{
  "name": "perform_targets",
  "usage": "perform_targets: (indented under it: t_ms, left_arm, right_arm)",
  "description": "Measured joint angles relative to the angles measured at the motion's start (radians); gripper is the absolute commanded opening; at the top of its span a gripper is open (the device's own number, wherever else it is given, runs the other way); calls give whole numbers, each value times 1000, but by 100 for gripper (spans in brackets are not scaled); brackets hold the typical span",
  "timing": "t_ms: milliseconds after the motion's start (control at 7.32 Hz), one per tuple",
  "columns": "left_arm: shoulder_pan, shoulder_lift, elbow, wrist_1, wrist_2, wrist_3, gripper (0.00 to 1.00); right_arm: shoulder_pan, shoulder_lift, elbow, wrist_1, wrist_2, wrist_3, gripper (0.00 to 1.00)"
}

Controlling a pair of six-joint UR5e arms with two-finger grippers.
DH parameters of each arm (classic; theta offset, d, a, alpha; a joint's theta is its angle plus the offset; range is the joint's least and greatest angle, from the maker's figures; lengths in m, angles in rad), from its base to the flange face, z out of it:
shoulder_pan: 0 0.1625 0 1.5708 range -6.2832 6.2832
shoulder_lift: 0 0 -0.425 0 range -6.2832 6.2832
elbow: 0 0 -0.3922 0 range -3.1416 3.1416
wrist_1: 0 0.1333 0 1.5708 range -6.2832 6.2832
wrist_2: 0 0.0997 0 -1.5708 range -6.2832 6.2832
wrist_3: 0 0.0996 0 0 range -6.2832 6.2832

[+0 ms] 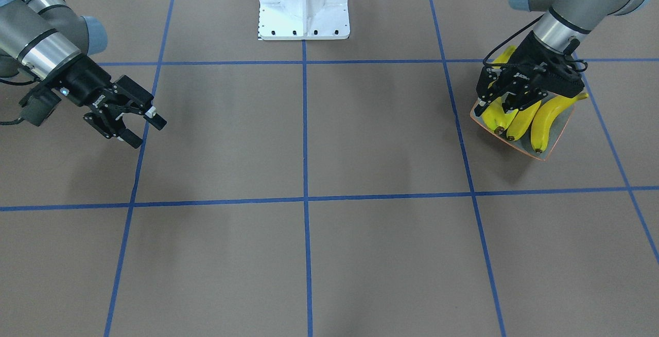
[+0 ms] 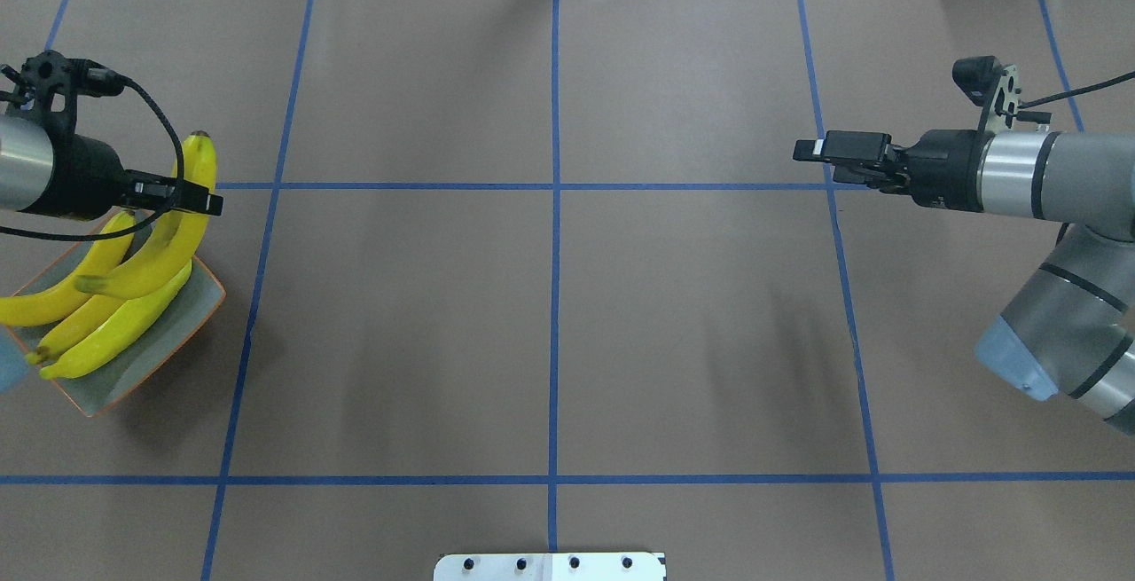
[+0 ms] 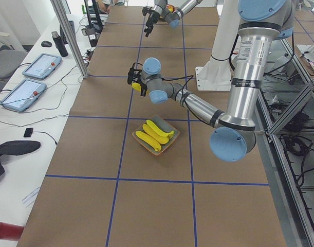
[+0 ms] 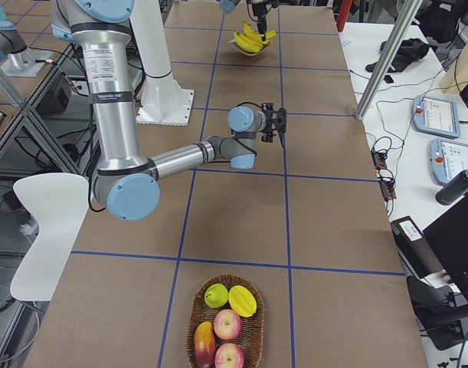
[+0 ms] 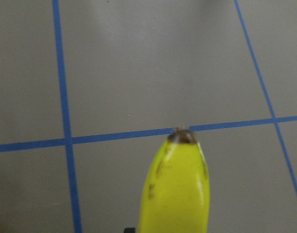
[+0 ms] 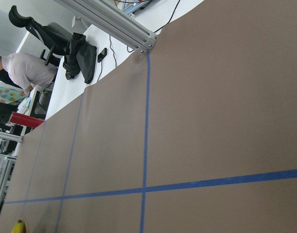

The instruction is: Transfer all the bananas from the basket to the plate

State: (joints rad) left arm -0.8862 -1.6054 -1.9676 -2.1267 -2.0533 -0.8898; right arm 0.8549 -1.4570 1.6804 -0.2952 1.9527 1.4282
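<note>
Well, you have four bananas in sight and one plate [image 2: 188, 319]; three bananas [image 2: 124, 328] lie side by side in the plate, their dark tips pointing the same way. The fourth banana [image 2: 160, 262] is clamped in your left gripper [image 2: 197, 200], whose fingers are drawn in narrow across it, nearer its dark tip. From the left side view you can see it hanging in the air, above and just beside the plate, touching neither the plate nor the three in it. In the left wrist view its dark tip sits over a blue tape line on the table [image 2: 550, 324].

Your right gripper [image 1: 148, 131] is well apart from the plate, across the table from it, tilted downward above the brown surface with its jaws spread wide.

You have one wicker basket [image 4: 194, 314], at the end of the table opposite the plate. Five pieces of fruit lie in it, counted from the right side view: one green, one yellow and three reddish.
</note>
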Motion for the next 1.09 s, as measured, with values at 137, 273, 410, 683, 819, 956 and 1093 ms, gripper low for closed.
perform_targets:
  t_ms: [137, 273, 410, 683, 819, 956, 1093]
  left_arm:
    - [45, 46, -31, 31, 67, 35, 0]
    - [103, 78, -68, 82, 135, 49, 0]
    - [151, 93, -103, 148, 187, 64, 0]
    - [196, 126, -127, 206, 229, 127, 0]
    - [204, 136, -130, 212, 233, 163, 0]
    - [207, 144, -130, 213, 234, 192, 0]
    - [208, 148, -129, 213, 232, 205, 0]
  right_arm:
    - [34, -13, 3, -54, 22, -59, 100]
    - [67, -27, 7, -115, 37, -121, 100]
    - [97, -39, 9, -174, 56, -183, 100]
    - [155, -48, 10, -253, 109, -260, 100]
    - [166, -49, 10, -267, 121, -273, 100]
    - [177, -50, 9, -277, 132, -277, 100]
    - [197, -48, 9, -294, 154, -279, 100]
